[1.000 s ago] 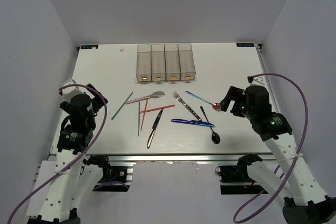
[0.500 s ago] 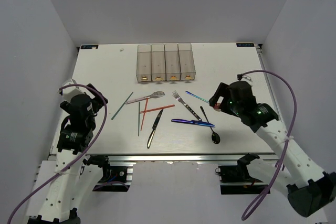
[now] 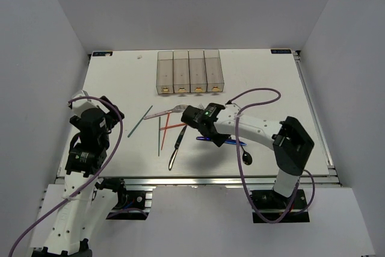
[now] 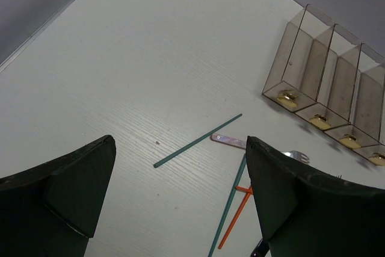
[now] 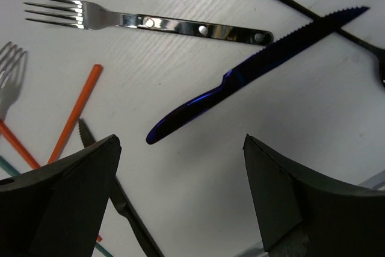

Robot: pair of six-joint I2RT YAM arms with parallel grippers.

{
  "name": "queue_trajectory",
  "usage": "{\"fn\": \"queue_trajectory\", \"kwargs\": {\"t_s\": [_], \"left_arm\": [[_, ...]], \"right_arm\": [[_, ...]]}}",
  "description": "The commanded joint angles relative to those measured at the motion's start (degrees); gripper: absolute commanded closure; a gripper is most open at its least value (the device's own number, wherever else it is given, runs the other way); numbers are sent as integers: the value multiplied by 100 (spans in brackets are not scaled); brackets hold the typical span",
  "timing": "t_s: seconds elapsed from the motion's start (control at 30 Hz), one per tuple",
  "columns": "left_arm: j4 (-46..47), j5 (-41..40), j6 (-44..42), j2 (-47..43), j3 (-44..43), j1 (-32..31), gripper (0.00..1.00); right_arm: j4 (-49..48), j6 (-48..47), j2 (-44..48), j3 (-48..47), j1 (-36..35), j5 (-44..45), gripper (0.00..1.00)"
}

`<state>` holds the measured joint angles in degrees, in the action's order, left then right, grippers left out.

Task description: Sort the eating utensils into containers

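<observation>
The utensils lie loose mid-table: a silver fork (image 3: 166, 111), red chopsticks (image 3: 179, 126), teal chopsticks (image 3: 139, 121), a dark knife (image 3: 177, 147), a blue knife (image 3: 231, 142) and a dark spoon (image 3: 246, 156). The four joined clear containers (image 3: 190, 71) stand at the back. My right gripper (image 3: 207, 129) is open and empty, hovering over the handle end of the blue knife (image 5: 252, 70), beside a second silver fork (image 5: 147, 22) and the dark knife (image 5: 120, 203). My left gripper (image 3: 96, 118) is open and empty at the left; a teal chopstick (image 4: 197, 140) lies ahead of it.
My right arm (image 3: 258, 127) stretches across the table and hides part of the utensils under it. The table's front edge (image 3: 198, 177) runs close below the dark knife and spoon. The containers also show in the left wrist view (image 4: 328, 76).
My right arm has swung from the table's right side leftward to the middle, over the cutlery. The left arm and all utensils have not moved.
</observation>
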<state>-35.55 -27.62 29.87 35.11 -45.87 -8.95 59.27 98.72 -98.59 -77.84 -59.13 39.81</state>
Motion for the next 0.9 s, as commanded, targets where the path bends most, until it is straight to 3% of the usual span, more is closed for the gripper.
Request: {"fn": "queue_trajectory", "kwargs": {"t_s": [0.0, 0.2, 0.33, 0.57, 0.87], "left_arm": [[57, 72, 2, -75, 7, 7, 2], [66, 160, -16, -13, 8, 7, 2], [57, 151, -16, -22, -1, -1, 2], [48, 116, -7, -40, -1, -133, 2], [57, 116, -16, 13, 16, -151, 2]], "right_arm": [[956, 1974, -178, -328, -81, 89, 13], [1438, 3019, -723, -741, -72, -289, 23], [1527, 3363, -847, -636, -46, -299, 24], [499, 2943, -592, 102, 385, -457, 26], [524, 2978, -1171, -328, 438, -466, 28]]}}
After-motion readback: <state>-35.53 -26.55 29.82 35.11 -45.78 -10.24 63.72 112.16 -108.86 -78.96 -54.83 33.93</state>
